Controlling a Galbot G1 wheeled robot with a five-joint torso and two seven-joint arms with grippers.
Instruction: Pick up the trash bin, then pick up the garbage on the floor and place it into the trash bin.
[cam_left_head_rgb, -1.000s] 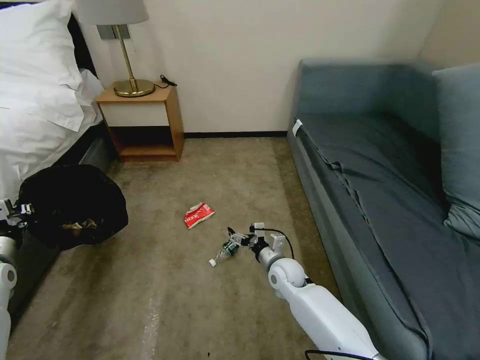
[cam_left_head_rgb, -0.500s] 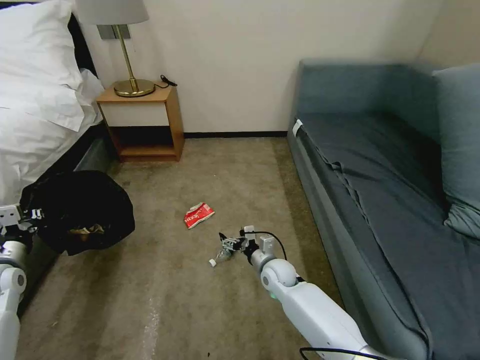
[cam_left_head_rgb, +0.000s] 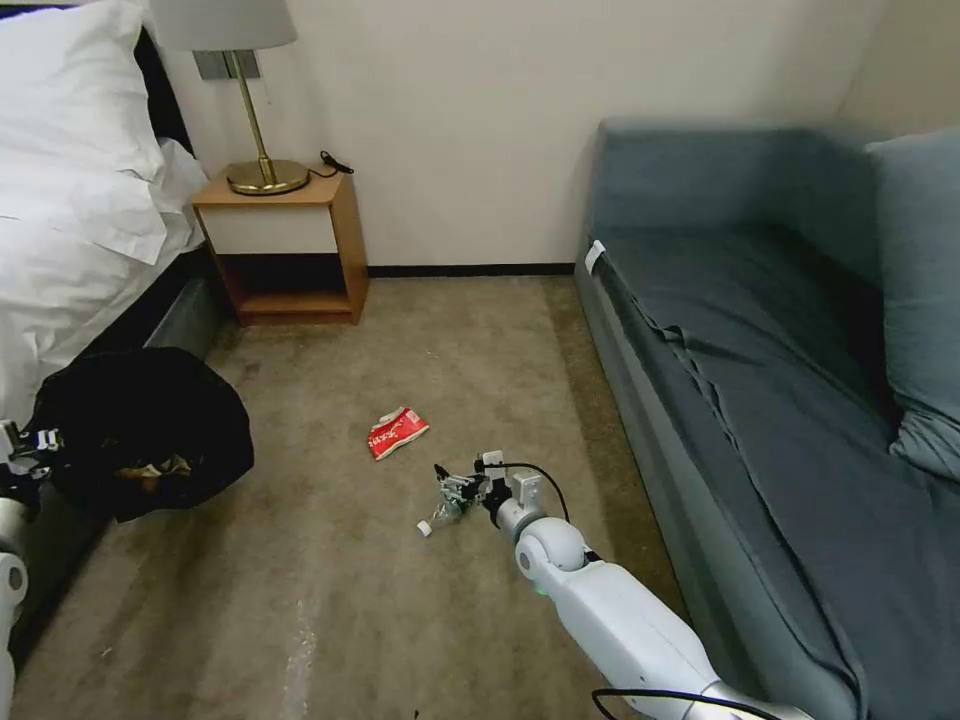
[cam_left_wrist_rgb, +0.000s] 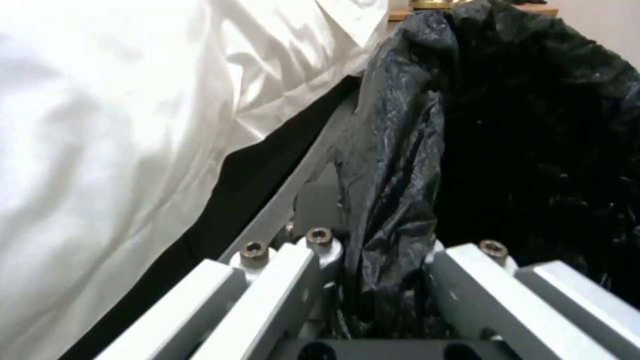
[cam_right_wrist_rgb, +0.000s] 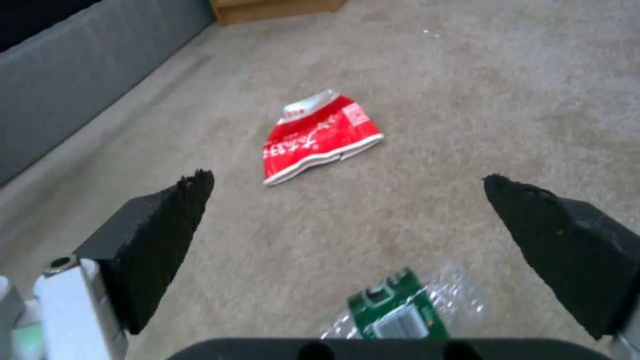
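Two pieces of garbage lie on the carpet in front of me: the red snack packet (cam_left_head_rgb: 398, 431) and, nearer to the robot, the small clear bottle (cam_left_head_rgb: 441, 511) with its green label. My right gripper (cam_left_head_rgb: 447, 488) is well above the floor, over the bottle, fingers spread wide with nothing between them. In the right wrist view the black pads (cam_right_wrist_rgb: 163, 227) stand far apart, the bottle (cam_right_wrist_rgb: 399, 312) shows low between them, and the red packet (cam_right_wrist_rgb: 318, 137) lies farther out on the carpet, well apart from the fingertips. Neither pad touches the bottle.

My left gripper (cam_left_head_rgb: 30, 445) is at the left edge of the head view, beside the bed (cam_left_head_rgb: 70, 210), holding the trash bin (cam_left_head_rgb: 140, 430) off the floor. The left wrist view shows the fingers (cam_left_wrist_rgb: 280, 280) closed on the bin's rim, with the glossy black liner (cam_left_wrist_rgb: 393, 165) bunched between them. Something brownish and yellowish lies inside the bin, but I cannot make out what.

Beyond the packet a wooden nightstand (cam_left_head_rgb: 285, 240) stands against the wall with a brass lamp (cam_left_head_rgb: 262, 150) on it, and a blue sofa (cam_left_head_rgb: 760, 380) runs along my right side.
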